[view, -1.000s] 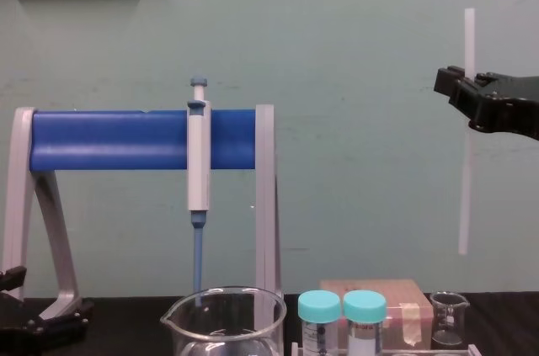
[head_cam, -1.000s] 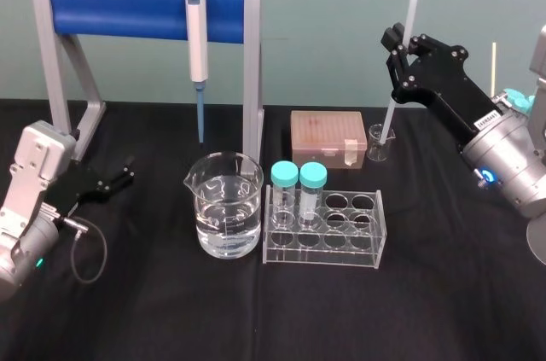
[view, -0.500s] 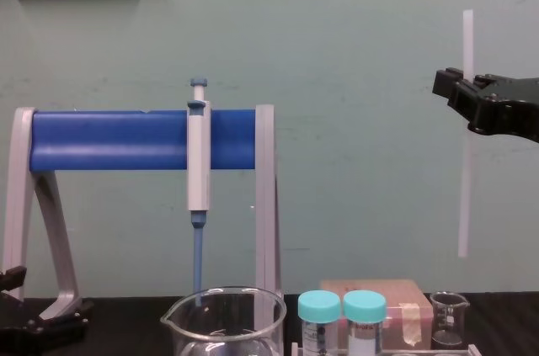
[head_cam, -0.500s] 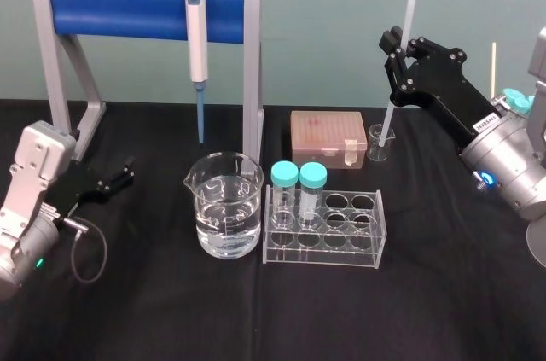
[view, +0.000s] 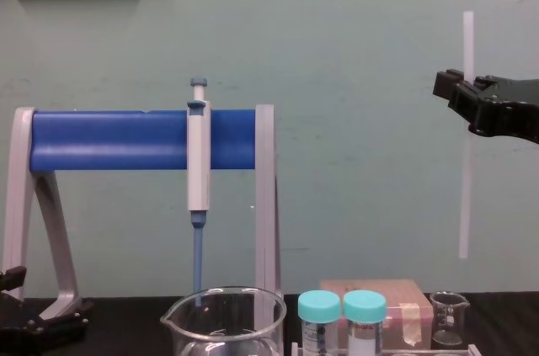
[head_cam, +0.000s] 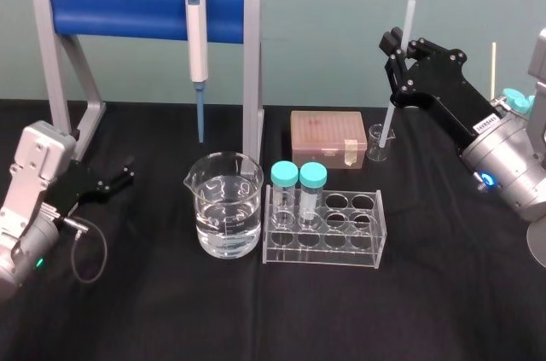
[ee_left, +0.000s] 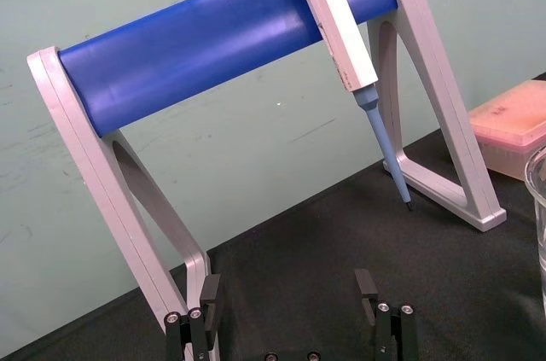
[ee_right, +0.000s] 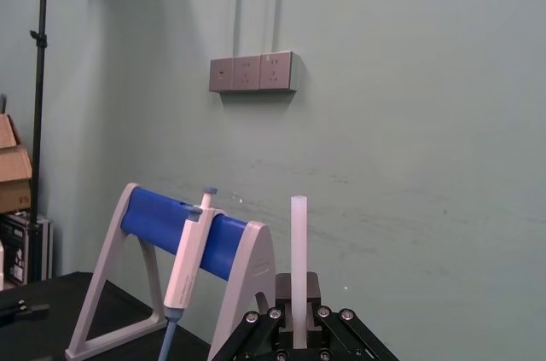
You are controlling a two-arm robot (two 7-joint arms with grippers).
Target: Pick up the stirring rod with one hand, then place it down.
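— Where is the stirring rod (view: 464,188)?
— Upright in the air, its lower end clear above a small beaker (view: 449,318). The right end effector (view: 463,87) clamps its upper part.
— Any writing?
— A white label (head_cam: 486,122) behind that end effector, unreadable. The left end effector (head_cam: 119,178) rests on the bench (head_cam: 256,310), spread wide.

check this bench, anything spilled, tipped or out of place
Nothing stands out. The right tool holds the stirring rod upright above the table, the pipette hangs straight on its stand, and the left tool rests parked at the left.
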